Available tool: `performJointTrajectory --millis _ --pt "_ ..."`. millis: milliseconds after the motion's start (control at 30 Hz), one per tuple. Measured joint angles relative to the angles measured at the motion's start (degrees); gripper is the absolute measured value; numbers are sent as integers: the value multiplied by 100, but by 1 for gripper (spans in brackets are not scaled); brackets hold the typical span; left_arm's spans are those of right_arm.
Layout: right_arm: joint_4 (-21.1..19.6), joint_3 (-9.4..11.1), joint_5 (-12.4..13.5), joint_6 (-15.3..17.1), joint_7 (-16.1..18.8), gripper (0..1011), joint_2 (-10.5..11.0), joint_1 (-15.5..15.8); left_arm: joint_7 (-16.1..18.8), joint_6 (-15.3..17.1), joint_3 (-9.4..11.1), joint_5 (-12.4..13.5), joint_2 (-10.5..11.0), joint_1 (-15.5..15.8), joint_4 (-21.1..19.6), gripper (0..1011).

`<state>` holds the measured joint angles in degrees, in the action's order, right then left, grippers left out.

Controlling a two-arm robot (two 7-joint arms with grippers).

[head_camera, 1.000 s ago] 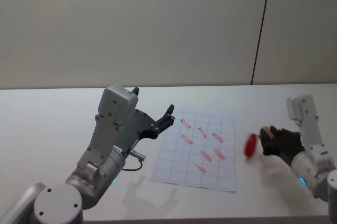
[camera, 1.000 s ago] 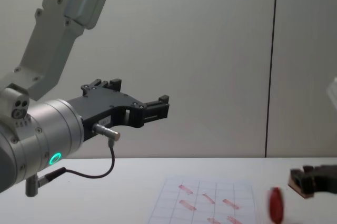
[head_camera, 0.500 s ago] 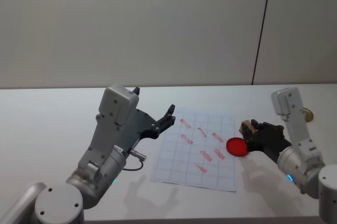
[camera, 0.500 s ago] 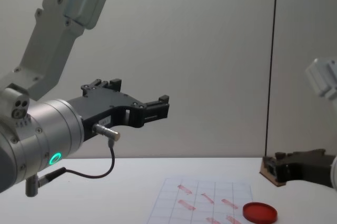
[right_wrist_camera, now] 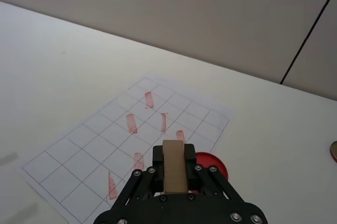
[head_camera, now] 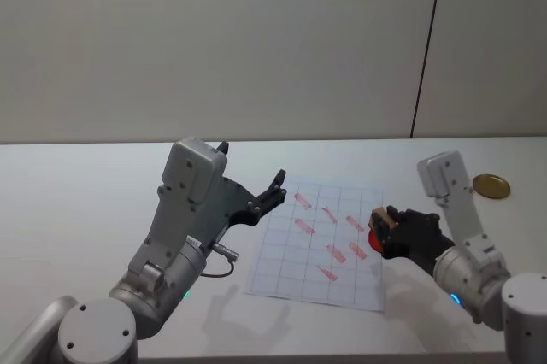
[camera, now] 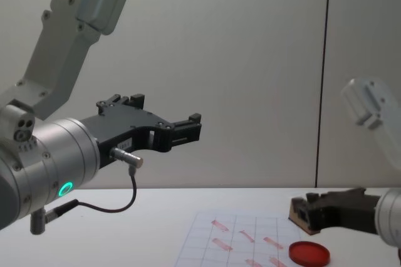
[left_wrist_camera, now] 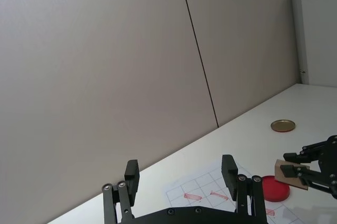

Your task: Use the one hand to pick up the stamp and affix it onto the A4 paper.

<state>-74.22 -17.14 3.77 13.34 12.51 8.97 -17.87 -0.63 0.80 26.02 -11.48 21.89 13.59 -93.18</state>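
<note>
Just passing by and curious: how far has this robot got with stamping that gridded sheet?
Done: the stamp is picked up, clamped in the right gripper. In hand: it hangs near the A4 paper's right edge, by the red disc, not touching the sheet. Left: move over a cell and press down. The left gripper hovers open and idle, raised near the paper's left side.

A lab test bench: white table (head_camera: 77, 184) against blank grey wall panels (head_camera: 256, 39).
</note>
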Motion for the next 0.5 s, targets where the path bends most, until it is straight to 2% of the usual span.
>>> performJointTrajectory --millis 500 --pt "442 -190 -442 86 215 222 -131 -143 0 0 0 0 0 0 0 993"
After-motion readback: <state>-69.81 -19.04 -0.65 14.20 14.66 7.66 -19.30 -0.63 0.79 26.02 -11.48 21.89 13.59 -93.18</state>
